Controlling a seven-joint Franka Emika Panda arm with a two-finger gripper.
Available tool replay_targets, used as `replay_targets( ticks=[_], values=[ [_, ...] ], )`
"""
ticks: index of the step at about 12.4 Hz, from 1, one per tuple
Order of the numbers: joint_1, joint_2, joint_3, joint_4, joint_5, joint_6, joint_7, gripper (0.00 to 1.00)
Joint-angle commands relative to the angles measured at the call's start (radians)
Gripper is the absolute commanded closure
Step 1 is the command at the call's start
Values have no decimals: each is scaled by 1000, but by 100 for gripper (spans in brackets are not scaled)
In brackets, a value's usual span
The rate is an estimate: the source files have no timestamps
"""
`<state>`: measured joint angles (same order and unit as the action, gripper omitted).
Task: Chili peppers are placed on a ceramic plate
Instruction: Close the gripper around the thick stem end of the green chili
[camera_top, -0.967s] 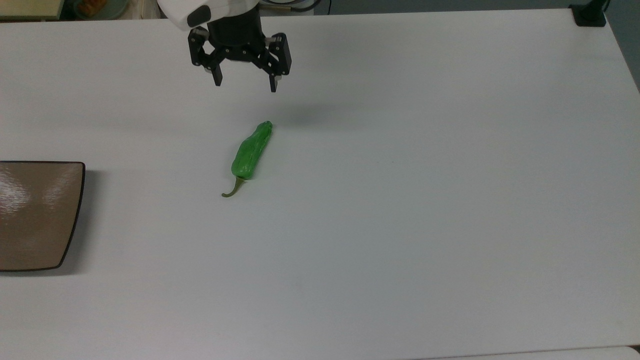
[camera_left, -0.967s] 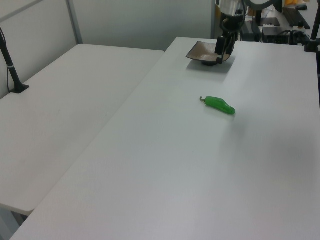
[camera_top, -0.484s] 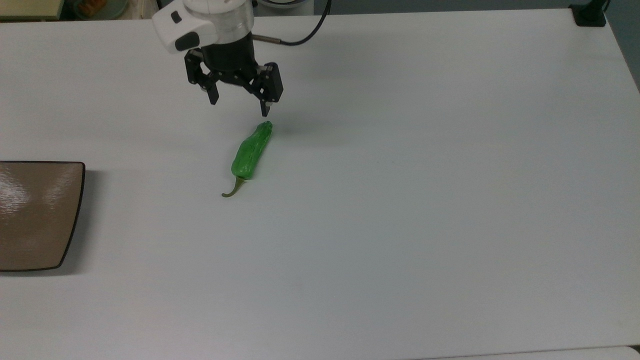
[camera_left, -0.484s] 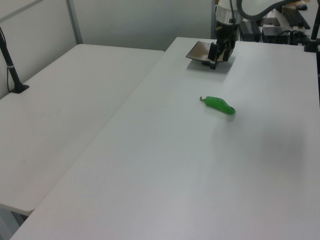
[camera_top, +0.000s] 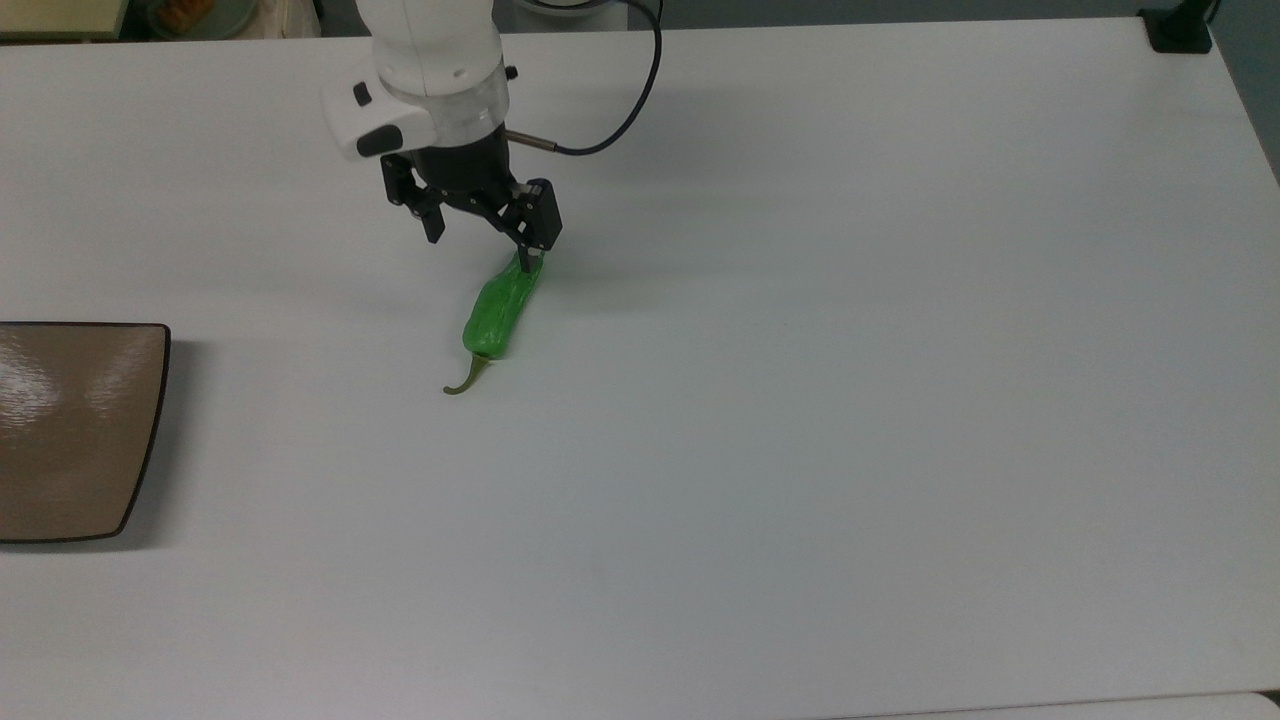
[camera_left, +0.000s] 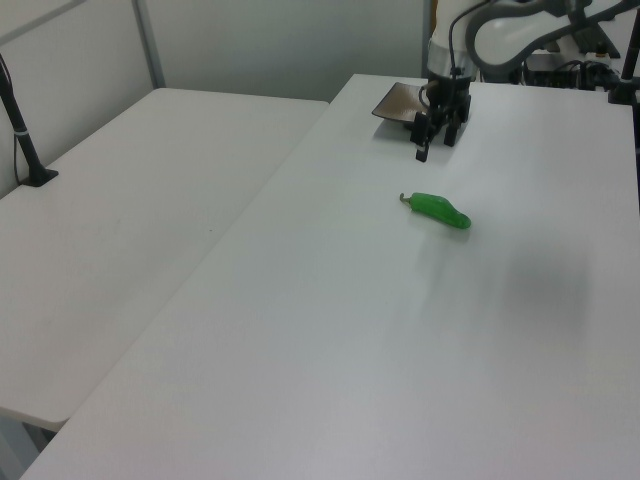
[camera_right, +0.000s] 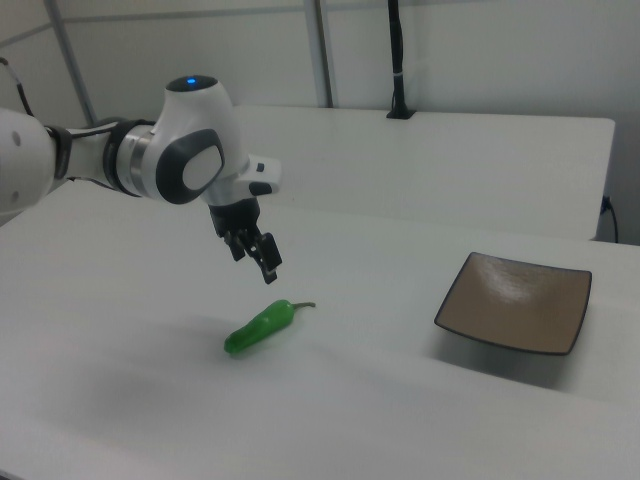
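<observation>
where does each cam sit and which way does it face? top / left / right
Top view: high above, looking down on the table; gripper and wrist over the pepper, plate at the top view's left edge.
Left view: low at one table end, looking along it toward the plate; gripper, arm beyond.
Right view: arm's side, looking across the table; gripper above pepper, plate.
All three share pepper, plate, gripper.

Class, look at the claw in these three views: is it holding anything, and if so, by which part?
Nothing is held. The claw hangs open above the chili pepper, which lies untouched on the table.
</observation>
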<state>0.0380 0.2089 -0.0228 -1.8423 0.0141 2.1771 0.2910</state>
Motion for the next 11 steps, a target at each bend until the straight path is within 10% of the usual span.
replay_targets(
  ticks=[1, 11],
  values=[
    [8, 35, -8, -18, 10, 30, 20, 0],
    [7, 138, -8, -52, 14, 176, 43, 0]
  ],
)
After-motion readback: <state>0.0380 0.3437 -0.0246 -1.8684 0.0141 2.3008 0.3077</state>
